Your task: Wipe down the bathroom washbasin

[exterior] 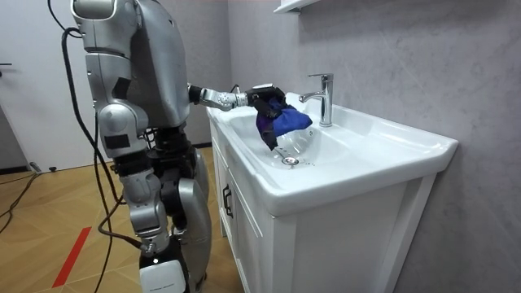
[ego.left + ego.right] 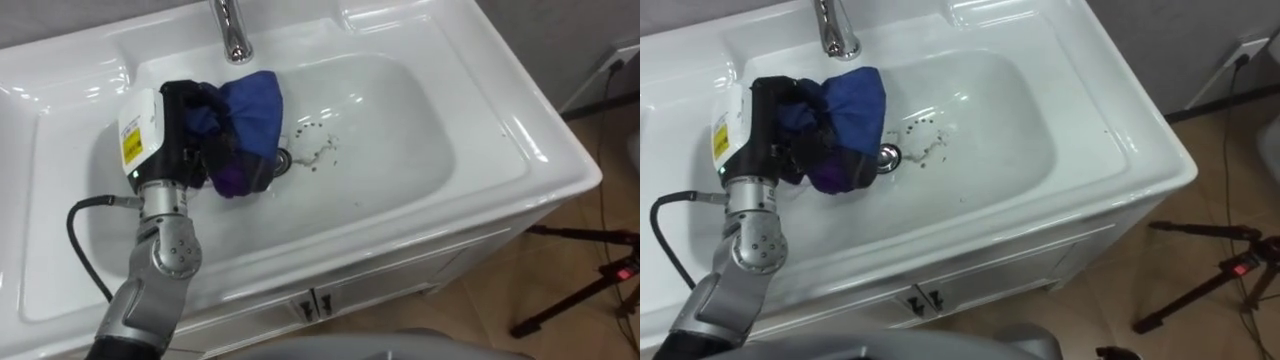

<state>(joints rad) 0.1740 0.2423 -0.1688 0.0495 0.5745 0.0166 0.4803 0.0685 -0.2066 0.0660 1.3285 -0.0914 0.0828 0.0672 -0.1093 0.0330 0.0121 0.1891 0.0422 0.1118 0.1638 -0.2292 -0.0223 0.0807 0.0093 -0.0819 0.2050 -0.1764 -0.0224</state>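
White ceramic basin (image 2: 420, 130) mid-frame, with dark specks (image 2: 318, 140) just right of round metal drain (image 2: 283, 160), not yet wiped. Left of drain, below chrome tap (image 2: 232, 30) at top centre: bunched blue cloth (image 2: 255, 105), clenched in closed jaws of left hand (image 2: 185, 110). Risk: loose bunching, hence smearing specks or snagging on drain.

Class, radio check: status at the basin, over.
Left hand shut on blue cloth, in basin by drain. Dark specks right of drain, not yet wiped. Faucet behind cloth, off the path.
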